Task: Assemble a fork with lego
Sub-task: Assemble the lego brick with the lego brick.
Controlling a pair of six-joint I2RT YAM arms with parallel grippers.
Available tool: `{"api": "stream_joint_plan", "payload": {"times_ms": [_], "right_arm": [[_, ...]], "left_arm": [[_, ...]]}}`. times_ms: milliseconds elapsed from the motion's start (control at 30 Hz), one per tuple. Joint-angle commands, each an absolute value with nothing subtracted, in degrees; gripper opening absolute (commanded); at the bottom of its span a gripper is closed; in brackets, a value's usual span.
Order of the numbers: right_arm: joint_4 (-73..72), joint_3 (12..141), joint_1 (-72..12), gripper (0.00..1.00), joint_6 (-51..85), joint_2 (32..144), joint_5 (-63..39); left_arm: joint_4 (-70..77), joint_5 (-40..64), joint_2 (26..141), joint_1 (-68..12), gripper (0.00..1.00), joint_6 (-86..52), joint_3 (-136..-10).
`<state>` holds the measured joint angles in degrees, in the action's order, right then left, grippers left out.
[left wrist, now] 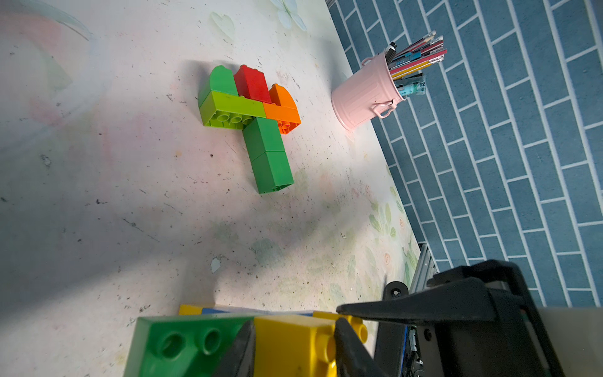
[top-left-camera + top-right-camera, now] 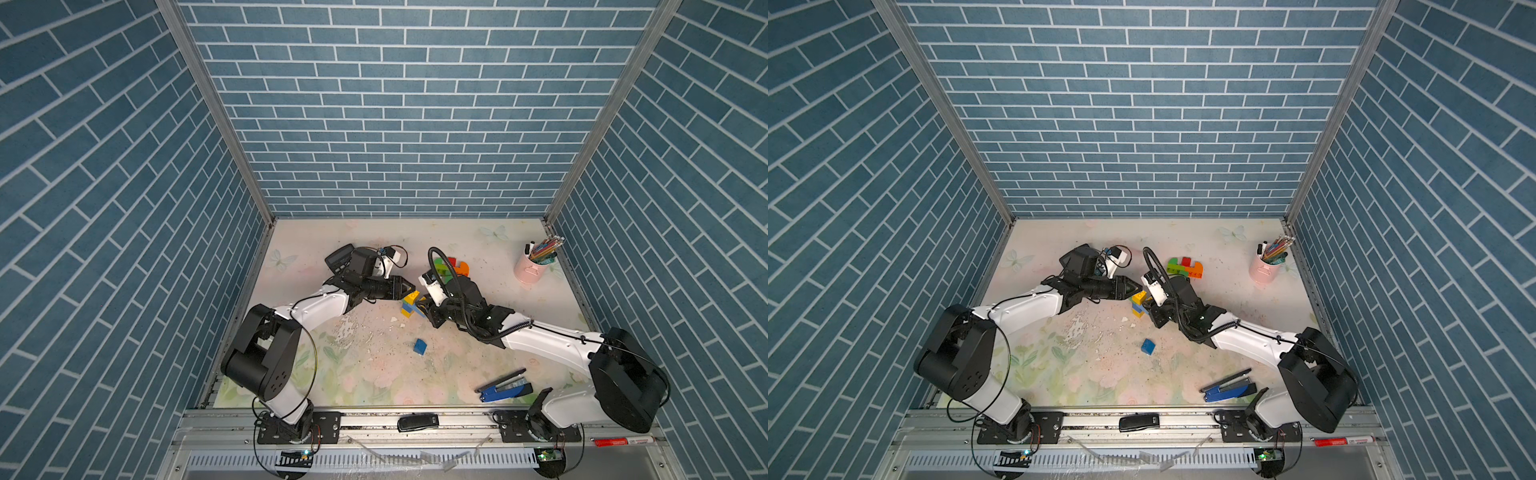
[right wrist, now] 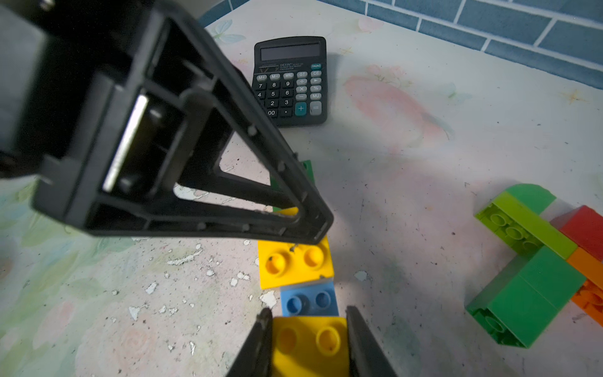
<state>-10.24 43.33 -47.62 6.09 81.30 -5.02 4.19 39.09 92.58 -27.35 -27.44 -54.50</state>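
Observation:
A short row of lego [image 2: 409, 307] is held up over mid-table: yellow [image 3: 295, 264], blue [image 3: 308, 302], then yellow [image 3: 310, 346]. My right gripper [image 3: 308, 311] [image 2: 420, 309] is shut on that end yellow brick. My left gripper [image 1: 293, 326] [image 2: 411, 289] comes in from the opposite side, shut on another yellow brick [image 1: 293, 349], with a green brick [image 1: 182, 342] against it. A fork-shaped piece [image 1: 254, 124] [image 2: 1185, 267] of green, red, orange and lime bricks with a green stem lies farther back. One loose blue brick [image 2: 419, 346] sits nearer the front.
A black calculator [image 3: 290, 81] lies behind the left arm. A pink cup of pencils [image 2: 530, 268] stands at the back right by the wall. A blue stapler [image 2: 505, 388] lies front right. A black device [image 2: 417, 422] rests on the front rail.

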Motion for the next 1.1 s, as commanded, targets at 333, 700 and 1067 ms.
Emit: {"api": "stream_joint_plan", "payload": {"times_ms": [333,700,1067], "right_arm": [[-7.12,41.13,-48.51,0.00,2.36,81.59,-2.53],[-10.84,40.59,-48.11,0.17,6.50,80.40,-4.66],[-19.21,35.61,-48.17,0.15,4.96,79.63,-7.11]], "left_arm": [[1.15,36.91,92.84,-26.88,0.41,-26.46,-54.22],[1.13,36.87,92.59,-26.86,0.41,-26.45,-54.21],[1.31,37.00,92.65,-26.81,0.41,-26.39,-54.05]]}}
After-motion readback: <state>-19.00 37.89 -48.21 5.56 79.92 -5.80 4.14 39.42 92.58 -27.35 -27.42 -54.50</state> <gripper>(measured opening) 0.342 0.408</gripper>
